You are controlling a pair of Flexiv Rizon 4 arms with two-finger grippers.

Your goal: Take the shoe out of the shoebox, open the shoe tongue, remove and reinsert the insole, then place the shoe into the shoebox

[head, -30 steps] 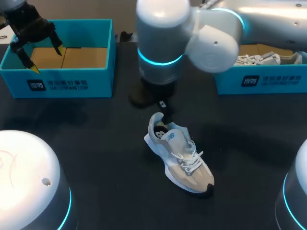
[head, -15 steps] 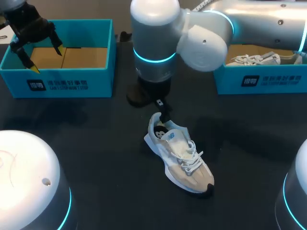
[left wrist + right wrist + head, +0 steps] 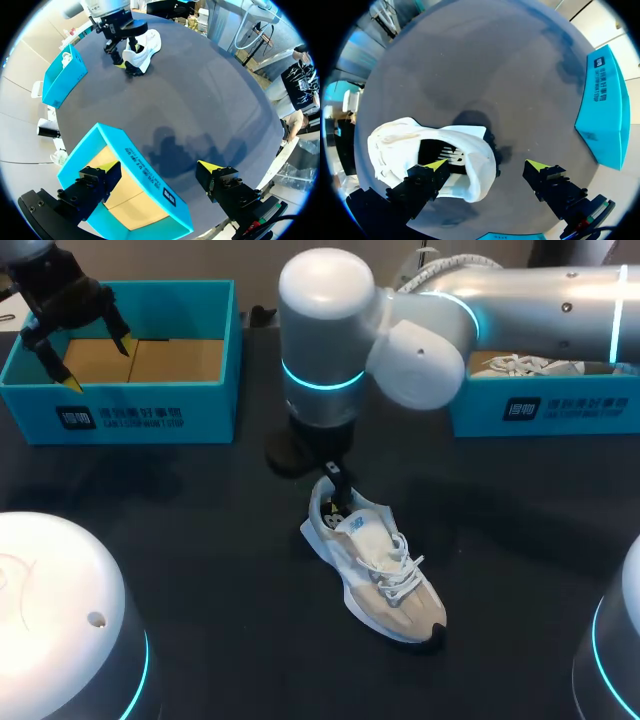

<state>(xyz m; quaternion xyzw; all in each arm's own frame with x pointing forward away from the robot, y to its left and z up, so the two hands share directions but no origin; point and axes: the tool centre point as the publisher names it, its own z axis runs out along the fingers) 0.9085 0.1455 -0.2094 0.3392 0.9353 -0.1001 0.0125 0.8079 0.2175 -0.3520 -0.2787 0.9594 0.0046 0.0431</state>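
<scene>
Right hand (image 3: pixel 487 165) | spread | one finger over shoe (image 3: pixel 390 145) opening, other outside heel

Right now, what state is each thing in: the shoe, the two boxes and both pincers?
Shoe: out of its box, upright on the table, laced.
Left shoebox: open, empty.
Right shoebox: open, another shoe inside.
Left pincer: open, empty, over the left shoebox.
Right pincer: open, straddling the shoe's heel, one finger inside.
</scene>
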